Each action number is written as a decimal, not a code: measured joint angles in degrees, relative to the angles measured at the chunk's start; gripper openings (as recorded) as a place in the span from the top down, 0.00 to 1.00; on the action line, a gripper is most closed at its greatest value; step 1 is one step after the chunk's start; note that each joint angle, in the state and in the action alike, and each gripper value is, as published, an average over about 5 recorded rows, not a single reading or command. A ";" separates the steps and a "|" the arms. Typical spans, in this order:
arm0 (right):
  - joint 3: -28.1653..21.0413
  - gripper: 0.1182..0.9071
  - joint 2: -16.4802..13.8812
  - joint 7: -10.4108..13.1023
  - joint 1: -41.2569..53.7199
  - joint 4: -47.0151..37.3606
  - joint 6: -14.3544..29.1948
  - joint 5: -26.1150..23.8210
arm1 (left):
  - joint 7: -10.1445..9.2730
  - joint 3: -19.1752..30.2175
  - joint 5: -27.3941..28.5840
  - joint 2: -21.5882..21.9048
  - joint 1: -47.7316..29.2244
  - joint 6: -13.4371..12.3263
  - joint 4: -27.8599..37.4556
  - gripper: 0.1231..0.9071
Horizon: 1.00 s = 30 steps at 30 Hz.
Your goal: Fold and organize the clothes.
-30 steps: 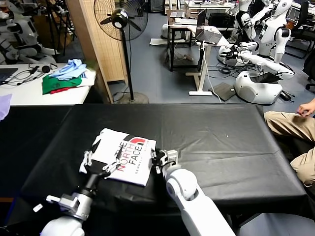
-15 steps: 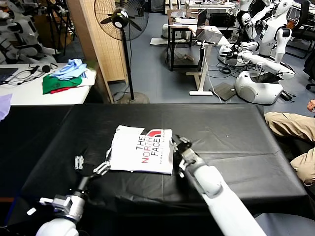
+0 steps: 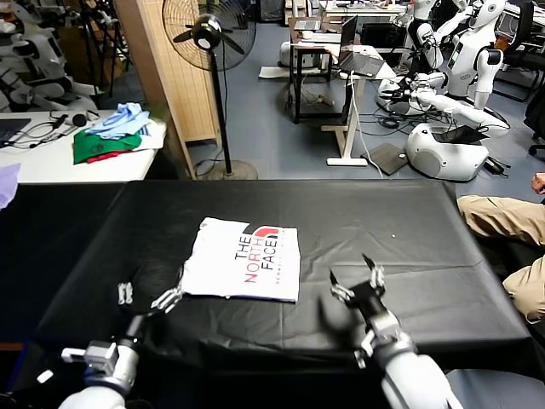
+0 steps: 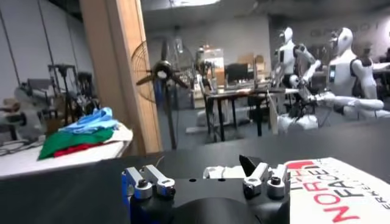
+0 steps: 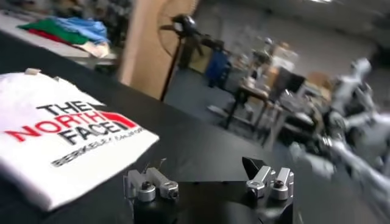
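One garment: the white T-shirt lies folded into a flat rectangle on the black counter, print side up, roughly mid-counter and slightly toward the robot's left.
Print: black-and-red "THE NORTH FACE" lettering, readable in both wrist views.
Left hand: the left hand hovers low over the counter, just beside the near left corner of the shirt; fingers spread, holding nothing.
Right hand: the right hand is apart from the shirt, off its right edge and nearer the robot; fingers spread, holding nothing.
Handling, weight: judged light; a single hand should lift or slide it.
Handling, stiffness: judged soft and limp; the stacked layers will sag and may unfold if lifted by one corner.
Handling, surface: cotton on cloth-covered counter is likely to drag rather than slip, so pushing could wrinkle the fold.
Grasp point: best taken along a folded edge, pinching all layers together, ideally at two points on opposite sides.
Risk: pinching only the top layer would peel the fold open.
Other items: a heap of green, light-blue and red garments sits on a white side table, well apart.
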 joint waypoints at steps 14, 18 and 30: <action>6.41 0.14 1.75 7.80 -23.58 10.96 8.98 2.15 | -4.95 -3.44 -5.47 1.44 12.69 6.43 -7.95 0.14; 6.46 0.14 1.57 8.82 -26.81 12.87 6.54 3.61 | -4.44 -5.60 -9.18 1.73 16.36 9.29 -10.83 0.14; 5.49 0.14 2.10 11.25 -29.73 16.20 -0.46 6.61 | -4.32 -8.41 -10.49 1.83 21.11 12.49 -14.34 0.14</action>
